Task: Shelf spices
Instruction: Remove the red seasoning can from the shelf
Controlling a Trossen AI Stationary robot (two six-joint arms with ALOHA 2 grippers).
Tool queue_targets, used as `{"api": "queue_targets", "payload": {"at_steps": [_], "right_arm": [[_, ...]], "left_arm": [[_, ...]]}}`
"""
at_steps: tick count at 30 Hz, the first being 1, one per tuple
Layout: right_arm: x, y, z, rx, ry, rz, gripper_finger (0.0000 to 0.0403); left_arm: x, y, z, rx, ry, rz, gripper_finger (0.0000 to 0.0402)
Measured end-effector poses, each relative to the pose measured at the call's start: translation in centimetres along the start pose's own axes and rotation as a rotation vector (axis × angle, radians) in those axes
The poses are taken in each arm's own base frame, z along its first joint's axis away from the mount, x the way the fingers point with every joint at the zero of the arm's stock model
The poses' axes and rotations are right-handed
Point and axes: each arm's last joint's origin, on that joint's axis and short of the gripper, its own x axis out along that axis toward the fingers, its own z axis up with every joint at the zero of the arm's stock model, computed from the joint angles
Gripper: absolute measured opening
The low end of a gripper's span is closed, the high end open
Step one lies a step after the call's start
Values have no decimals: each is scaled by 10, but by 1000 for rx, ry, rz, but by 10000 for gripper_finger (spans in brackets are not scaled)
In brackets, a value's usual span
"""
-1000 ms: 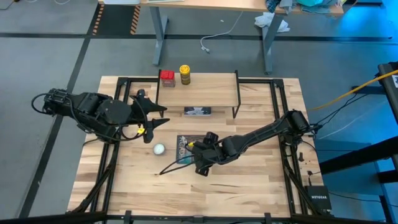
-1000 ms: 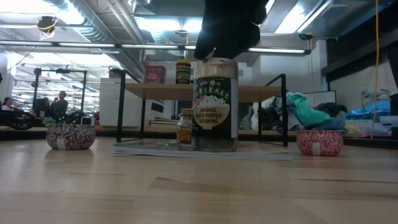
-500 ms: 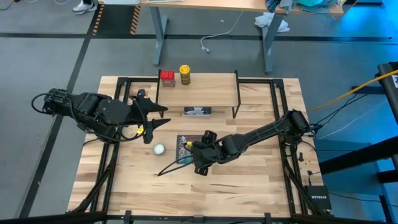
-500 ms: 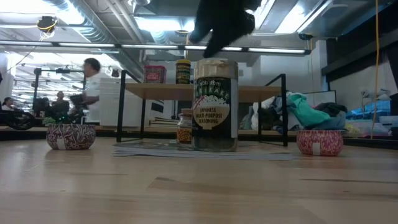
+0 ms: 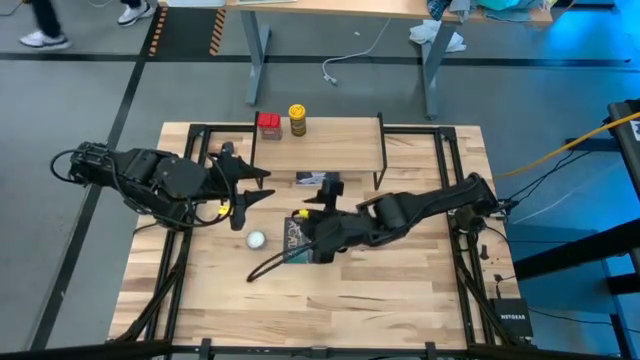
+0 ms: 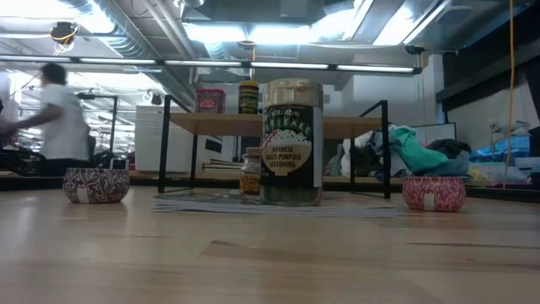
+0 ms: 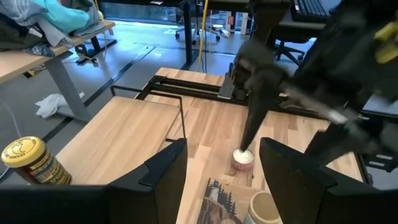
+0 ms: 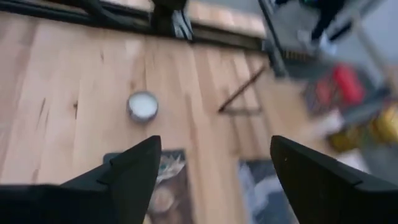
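Observation:
The shelf (image 5: 330, 148) stands at the table's far side. On its left end stand the red tin (image 5: 268, 124) and the yellow-lidded dark jar (image 5: 297, 120). In the low view the tan jar (image 6: 292, 143) stands upright on the flat book (image 6: 278, 204), with the tiny brownish jar (image 6: 251, 173) just behind it; from above the right arm hides both. My right gripper (image 5: 320, 200) hovers open above the book (image 8: 163, 180), between it and the shelf. My left gripper (image 5: 258, 186) waits open left of the book, and its wrist view shows the tan jar's lid (image 7: 264, 208).
A small patterned tin with a white top stands left of the book. In the low view, two small round patterned tins (image 6: 95, 184) (image 6: 433, 192) flank the jars. A dark card (image 5: 318, 179) lies under the shelf. A person (image 6: 51, 118) moves in the room behind.
My right gripper was down at the tan jar's lid, then rose out of the low view and swung toward the far edge and the shelf. The jar stays upright on the book. A person walked leftward across the room behind.

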Motion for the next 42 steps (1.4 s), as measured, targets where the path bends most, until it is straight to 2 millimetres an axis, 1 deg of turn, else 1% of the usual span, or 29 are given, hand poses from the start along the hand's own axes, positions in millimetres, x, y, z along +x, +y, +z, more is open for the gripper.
{"api": "queue_targets", "payload": {"at_steps": [3,6,8,13,17,21,24,27,29,32,36,42], "right_arm": [[-11,-7,10,-118,-51,23,308],[-18,-17,15,-181,-63,16,308],[-22,-26,17,-190,-54,3,308],[-35,-44,20,-182,-41,-15,308],[-52,-56,20,-198,-70,-67,308],[-85,-78,20,-157,-138,-118,308],[-111,-94,17,-102,-190,-127,308],[-129,-104,13,-42,-227,-122,308],[-138,-109,9,-19,-227,-119,308],[-144,-113,4,-5,-211,-115,308],[-144,-113,0,-7,-180,-110,308],[-144,-113,-2,-17,-167,-109,308]], "left_arm": [[-1,1,0,9,-3,-1,196],[-3,2,0,15,2,7,196],[-3,5,-4,22,24,68,196],[-2,15,-20,47,136,262,196],[0,16,-28,62,181,334,196],[6,13,-30,95,191,369,196],[14,11,-32,154,201,412,196],[25,11,-33,224,223,462,196],[35,13,-34,270,242,515,196],[50,20,-36,317,284,586,196],[69,35,-38,341,350,648,196],[81,60,-36,290,414,630,196]]}}
